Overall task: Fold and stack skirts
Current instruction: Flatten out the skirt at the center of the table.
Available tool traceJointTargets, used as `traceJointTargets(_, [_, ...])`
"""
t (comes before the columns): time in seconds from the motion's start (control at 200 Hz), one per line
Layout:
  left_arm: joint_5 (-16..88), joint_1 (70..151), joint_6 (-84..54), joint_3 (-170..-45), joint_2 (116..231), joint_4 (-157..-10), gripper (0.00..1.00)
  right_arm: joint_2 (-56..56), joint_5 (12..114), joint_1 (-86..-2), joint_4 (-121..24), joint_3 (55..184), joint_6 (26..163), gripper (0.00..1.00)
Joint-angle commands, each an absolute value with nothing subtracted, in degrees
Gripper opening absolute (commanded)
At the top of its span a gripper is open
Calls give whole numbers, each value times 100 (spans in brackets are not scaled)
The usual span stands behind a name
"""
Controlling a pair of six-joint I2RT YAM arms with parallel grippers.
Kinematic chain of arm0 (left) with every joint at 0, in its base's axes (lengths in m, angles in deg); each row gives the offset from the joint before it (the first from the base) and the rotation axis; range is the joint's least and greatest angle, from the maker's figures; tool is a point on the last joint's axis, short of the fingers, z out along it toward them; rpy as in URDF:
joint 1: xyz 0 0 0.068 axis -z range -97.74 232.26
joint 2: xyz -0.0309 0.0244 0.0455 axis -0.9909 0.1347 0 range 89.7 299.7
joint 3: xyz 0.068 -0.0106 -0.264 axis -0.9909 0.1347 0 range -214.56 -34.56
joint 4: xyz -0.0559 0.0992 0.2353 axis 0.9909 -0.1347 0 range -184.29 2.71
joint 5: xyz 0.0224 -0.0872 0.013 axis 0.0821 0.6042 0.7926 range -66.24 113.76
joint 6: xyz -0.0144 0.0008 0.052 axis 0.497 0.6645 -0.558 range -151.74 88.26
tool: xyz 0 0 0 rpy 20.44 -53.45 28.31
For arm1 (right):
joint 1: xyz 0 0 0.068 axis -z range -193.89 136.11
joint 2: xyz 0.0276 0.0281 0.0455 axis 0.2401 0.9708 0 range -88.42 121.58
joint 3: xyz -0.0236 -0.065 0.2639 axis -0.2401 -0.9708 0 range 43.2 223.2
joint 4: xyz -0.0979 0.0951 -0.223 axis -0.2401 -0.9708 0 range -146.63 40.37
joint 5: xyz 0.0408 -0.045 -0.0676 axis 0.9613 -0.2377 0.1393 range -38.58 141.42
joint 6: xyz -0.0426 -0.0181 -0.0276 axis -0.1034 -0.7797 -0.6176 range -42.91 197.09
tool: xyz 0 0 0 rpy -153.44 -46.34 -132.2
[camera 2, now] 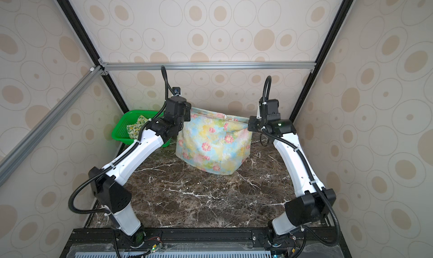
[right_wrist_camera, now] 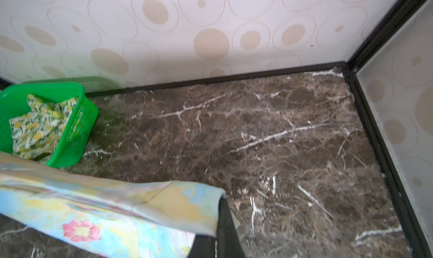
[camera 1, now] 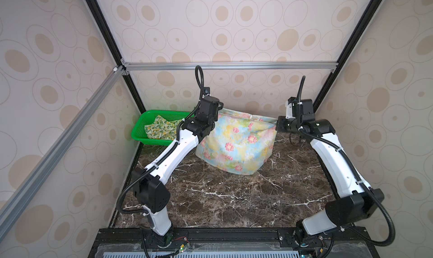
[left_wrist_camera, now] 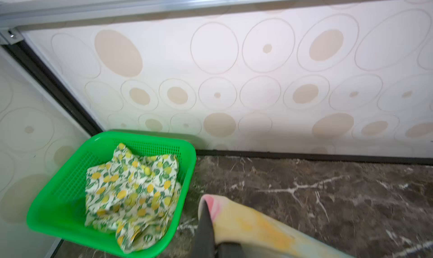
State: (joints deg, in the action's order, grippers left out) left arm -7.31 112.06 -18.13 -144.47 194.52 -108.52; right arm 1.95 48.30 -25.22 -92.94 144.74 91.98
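Your left tool [left_wrist_camera: 208,224] and right tool [right_wrist_camera: 219,224] each clamp a top corner of the pastel flowered cloth skirt [camera 1: 236,142]; hold it taut, lay it flat on the brown marble desk [camera 1: 222,198]

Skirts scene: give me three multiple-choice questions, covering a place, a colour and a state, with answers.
1. Where is the lemon-print skirt? A draped over an arm; B in the basket; C pinned to the wall.
2. What colour is the basket? A green; B red; C white.
3. How is the floral skirt? A folded flat; B stacked in the basket; C held up by both grippers.
B: it lies crumpled inside the basket. A: its perforated walls are bright green. C: the left gripper and right gripper each pinch a top corner.
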Motion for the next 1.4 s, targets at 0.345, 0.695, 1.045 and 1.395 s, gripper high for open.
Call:
traceJointTargets(0.345, [-340,11025,-1648,-14166,19118,-10224,0,-293,4981,-2409,-8784,14150,8929,0])
traceJointTargets(0.695, [402,11252,32,-8471,17016,-8769,0,-2676,5360,-3154,-7881,8884,10311,0])
traceJointTargets(1.045, [144,12057,1221,-6834,15093,-10348,58,-4271,5002,-4377,-8526,7818,11478,56])
traceJointTargets(1.395, [526,12075,653,-7207,15777,-9560,44,-2521,5074,-4400,-7560,8150,11305,9])
